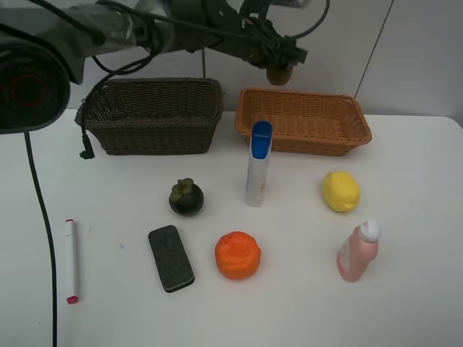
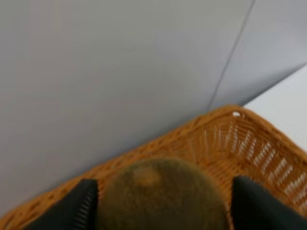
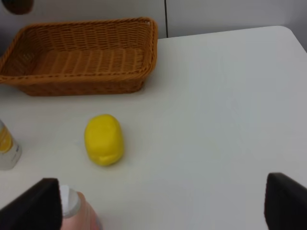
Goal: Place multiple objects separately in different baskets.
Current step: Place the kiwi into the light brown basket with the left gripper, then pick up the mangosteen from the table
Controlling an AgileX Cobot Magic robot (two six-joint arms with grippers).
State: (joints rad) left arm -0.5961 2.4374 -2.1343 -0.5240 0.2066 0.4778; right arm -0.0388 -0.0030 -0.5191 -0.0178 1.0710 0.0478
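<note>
My left gripper (image 1: 279,63) is shut on the brown kiwi (image 1: 279,74) and holds it in the air above the back left corner of the light orange basket (image 1: 304,119). The left wrist view shows the kiwi (image 2: 163,196) between both fingers (image 2: 79,206), over the basket's rim (image 2: 230,143). The dark brown basket (image 1: 155,116) stands to its left. On the table lie the mangosteen (image 1: 186,196), eraser (image 1: 171,257), orange (image 1: 238,255), lemon (image 1: 341,191), marker (image 1: 70,259), upright tube (image 1: 257,164) and pink bottle (image 1: 357,251). My right gripper (image 3: 163,206) is open and empty, high above the table.
A black cable (image 1: 40,217) hangs down over the table's left side, next to the marker. The left arm (image 1: 181,29) stretches across the back above the dark basket. A white wall stands behind both baskets.
</note>
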